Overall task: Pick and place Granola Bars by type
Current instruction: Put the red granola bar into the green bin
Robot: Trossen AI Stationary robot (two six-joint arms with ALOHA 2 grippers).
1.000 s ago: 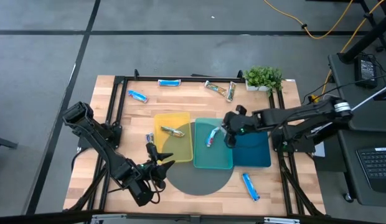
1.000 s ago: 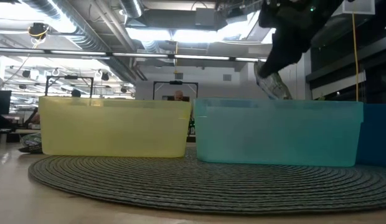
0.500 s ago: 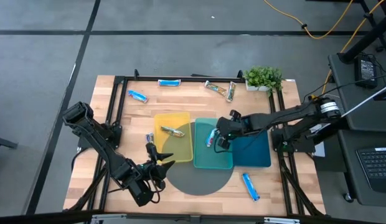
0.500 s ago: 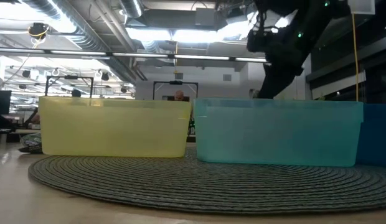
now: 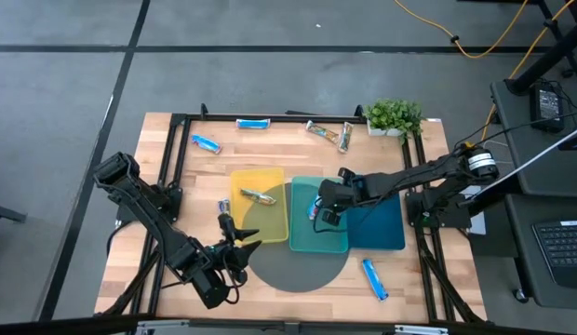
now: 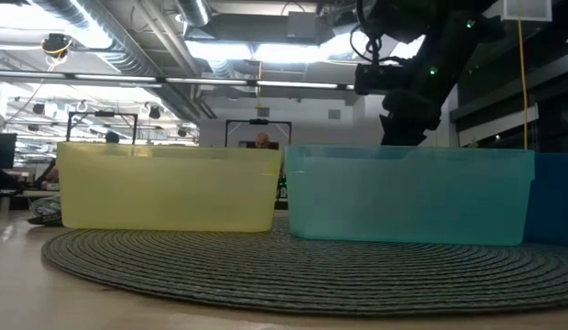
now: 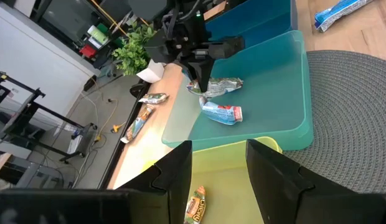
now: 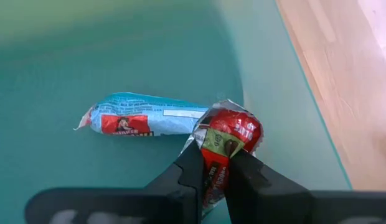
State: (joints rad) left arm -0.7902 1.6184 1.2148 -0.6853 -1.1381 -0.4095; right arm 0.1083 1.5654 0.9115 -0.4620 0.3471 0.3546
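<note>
R end effector (image 8: 213, 167) pinching crinkly foil bar (image 8: 225, 144), teal tray (image 8: 68, 68).

I see a wooden table (image 5: 288, 140) carrying a round grey mat (image 5: 298, 270) with trays. Loose bars (image 5: 206, 143) lie well away from either arm's jaws, beside a potted plant (image 5: 394, 116).

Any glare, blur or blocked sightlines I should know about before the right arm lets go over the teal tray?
Low view: ceiling lights glare, translucent teal tray wall hides its contents. Right wrist view: sharp on the silvery bar in the right gripper and the blue-and-white bar; own fingers blurred. High view: evenly lit.
</note>
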